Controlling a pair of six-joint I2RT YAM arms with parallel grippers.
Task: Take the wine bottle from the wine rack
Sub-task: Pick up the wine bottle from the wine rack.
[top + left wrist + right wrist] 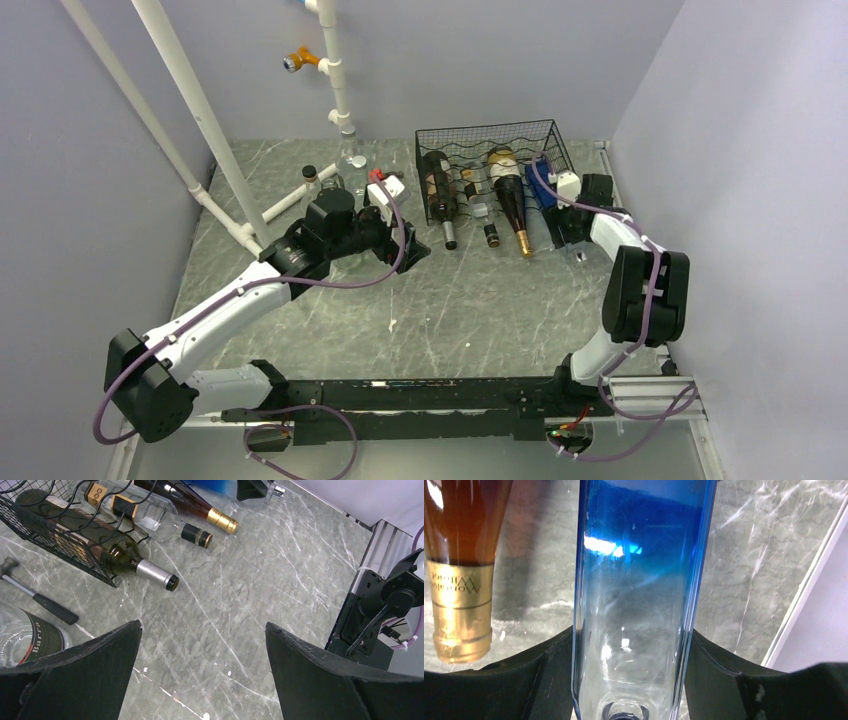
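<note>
The right gripper [630, 635] has come at the blue wine bottle [634, 555] from its free end, most likely because that end juts out of the wine rack [485, 128] toward the arms and is the only part a finger can pass on either side; its fingers [549, 670] are partly closed and lie flush against both flanks of the glass, so it has hold of the bottle and nothing else; the bottle runs straight out ahead between the fingers, fading from clear near the palm to deep blue farther on, and lies low over the marble table [749, 555]. Just outside the left finger lies the gold-foiled neck of an amber bottle [459, 600], near but apart from the blue one, so a straight pull back along the bottle's own axis seems the safest line; how much of the blue bottle rests inside the rack is hard to make out from above.

The left gripper [202, 630] hangs spread wide and holds nothing, well to the side of the rack; ahead of it lies a dark green bottle [125, 560] with a silver capsule, poking out of the wire.
</note>
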